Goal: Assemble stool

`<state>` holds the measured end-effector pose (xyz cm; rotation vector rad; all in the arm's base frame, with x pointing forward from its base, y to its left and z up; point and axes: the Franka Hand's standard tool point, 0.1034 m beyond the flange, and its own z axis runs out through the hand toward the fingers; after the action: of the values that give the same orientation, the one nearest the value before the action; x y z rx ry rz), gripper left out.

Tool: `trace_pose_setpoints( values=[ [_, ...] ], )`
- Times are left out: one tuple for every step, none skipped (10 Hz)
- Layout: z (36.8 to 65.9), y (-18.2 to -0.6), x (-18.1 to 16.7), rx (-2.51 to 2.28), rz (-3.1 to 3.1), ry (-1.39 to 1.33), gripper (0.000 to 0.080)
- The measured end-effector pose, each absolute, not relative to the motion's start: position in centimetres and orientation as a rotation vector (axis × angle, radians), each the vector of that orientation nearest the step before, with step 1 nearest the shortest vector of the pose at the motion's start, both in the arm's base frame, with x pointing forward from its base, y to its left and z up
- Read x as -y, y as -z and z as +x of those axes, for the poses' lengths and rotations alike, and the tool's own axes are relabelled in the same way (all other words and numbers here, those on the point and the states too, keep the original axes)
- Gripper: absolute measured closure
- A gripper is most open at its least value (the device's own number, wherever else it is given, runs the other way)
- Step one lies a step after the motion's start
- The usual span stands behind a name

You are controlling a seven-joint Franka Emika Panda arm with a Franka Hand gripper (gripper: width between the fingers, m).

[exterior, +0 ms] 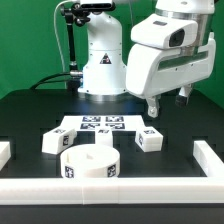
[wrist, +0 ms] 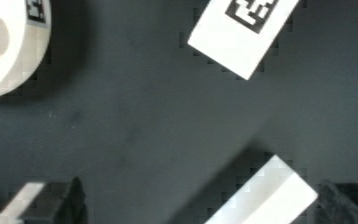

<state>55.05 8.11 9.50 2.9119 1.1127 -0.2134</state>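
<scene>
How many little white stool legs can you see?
3. One leg lies beside the marker board on the exterior view's left; another leg lies beside it on the exterior view's right. A third stands just behind the ring.

My arm (exterior: 100,60) stands on its base at the back and arches over toward the exterior view's right. The wrist (exterior: 165,50) is tipped so the gripper (exterior: 167,100) points down, its fingers (exterior: 152,106) spread wide apart, gripping nothing, hanging in mid-air.
</scene>
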Motion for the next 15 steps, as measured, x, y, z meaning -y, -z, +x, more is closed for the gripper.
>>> trace_pose_setpoints(
  values=[
    [55.1,-9.5,-8.0,-1.126,2.896,0.215,0.015],
    [55.1,-9.5,-8.0,-1.126,2.896,0.215,0.015],
    [55.1,-9.5,-8.0,-1.128,2.896,0.214,0.015],
    [55.1,-9.3,-7.6,-1.166,2.884,0.197,0.015],
    [54.7,-8.3,-5.8,-1.281,2.837,0.12,0.015],
    [54.3,-7.4,-3.7,-1.362,2.805,0.114,0.015],
    [54.5,-6.8,-2.3,-1.435,2.784,0.108,0.015],
    [54.9,-6.3,-1.2,-1.479,2.765,0.104,0.015],
    [55.6,-6.0,-0.3,-1.514,2.748,0.1,0.015],
    [56.1,-6.0,0.1,-1.516,2.745,0.092,0.015],
    [56.0,-5.9,-0.1,-1.518,2.745,0.094,0.015],
    [55.9,-5.9,0.0,-1.519,2.746,0.096,0.015],
    [55.9,-5.8,0.0,-1.518,2.746,0.096,0.015],
    [55.9,-5.8,0.0,-1.52,2.745,0.098,0.015],
    [55.9,-5.2,0.6,-1.576,2.714,0.091,0.015]
  ],
)
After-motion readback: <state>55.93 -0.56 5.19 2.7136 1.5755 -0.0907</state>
